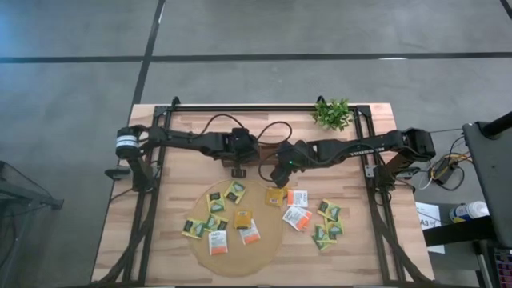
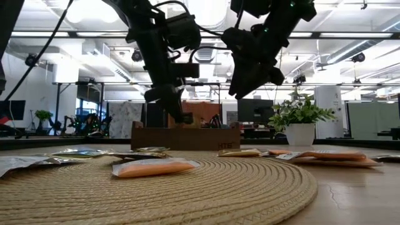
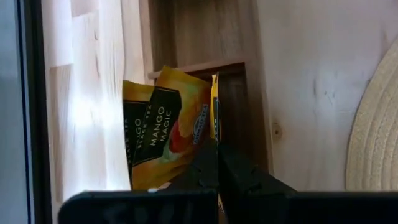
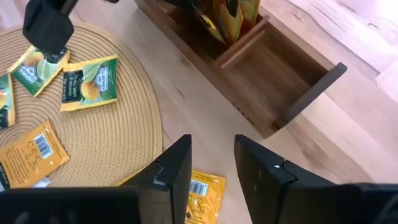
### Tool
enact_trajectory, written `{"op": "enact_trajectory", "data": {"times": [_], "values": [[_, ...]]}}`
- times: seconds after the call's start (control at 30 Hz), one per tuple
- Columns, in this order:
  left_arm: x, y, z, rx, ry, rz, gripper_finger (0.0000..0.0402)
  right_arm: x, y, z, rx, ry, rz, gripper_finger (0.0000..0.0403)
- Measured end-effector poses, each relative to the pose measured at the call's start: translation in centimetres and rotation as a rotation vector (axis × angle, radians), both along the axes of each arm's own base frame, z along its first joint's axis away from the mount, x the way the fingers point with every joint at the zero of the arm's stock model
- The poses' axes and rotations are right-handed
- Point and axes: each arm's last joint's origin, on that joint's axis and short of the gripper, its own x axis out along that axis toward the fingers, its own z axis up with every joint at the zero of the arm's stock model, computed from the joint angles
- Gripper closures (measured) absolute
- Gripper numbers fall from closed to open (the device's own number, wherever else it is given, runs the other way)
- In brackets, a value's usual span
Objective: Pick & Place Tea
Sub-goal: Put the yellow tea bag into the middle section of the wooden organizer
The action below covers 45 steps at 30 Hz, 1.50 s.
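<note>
The left gripper (image 1: 238, 170) is held over the dark brown tray (image 4: 261, 68), at about 12 o'clock from the round woven mat (image 1: 264, 240), and its fingers (image 3: 214, 168) are clamped on the edge of a thin yellow sachet (image 3: 214, 106) standing upright inside a tray compartment. Beside it in the same compartment, a yellow "Mango Magic" sachet (image 3: 165, 134) is seen leaning.

The right gripper (image 4: 211, 168) is held above the tabletop (image 1: 184, 180) between the tray and the mat's 1 o'clock edge, with its fingers apart and nothing between them. An orange-yellow sachet (image 4: 202, 193) is lying flat directly beneath it.

The remaining tea sachets (image 1: 216, 220) are spread flat on the mat and on the tabletop at its 3 o'clock side. A small green plant (image 1: 333, 114) is placed at the tabletop's far edge.
</note>
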Motion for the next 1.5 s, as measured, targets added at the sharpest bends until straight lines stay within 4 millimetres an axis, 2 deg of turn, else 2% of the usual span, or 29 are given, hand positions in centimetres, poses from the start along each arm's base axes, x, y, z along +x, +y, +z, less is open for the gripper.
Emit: {"op": "enact_trajectory", "data": {"times": [0.3,0.8,1.0,1.2,1.5], "values": [[0.0,0.6,0.3,0.069,-0.018,0.053,0.0394,-0.1,0.0,-0.1,0.001,0.003,-0.002,0.0283],[0.1,1.0,0.8,0.172,-0.038,0.101,0.0333,-0.1,0.0,-0.2,0.001,0.001,-0.001,0.0280],[0.2,1.0,1.0,0.179,-0.046,0.112,0.0330,0.0,0.0,-0.2,0.001,0.000,-0.001,0.0284],[0.1,0.9,0.8,0.114,-0.055,0.122,0.0330,0.0,0.0,-0.2,0.002,-0.001,-0.001,0.0279],[-0.1,0.9,1.6,0.178,-0.069,0.165,0.0330,0.0,0.0,-0.2,0.002,-0.001,-0.001,0.0283]]}}
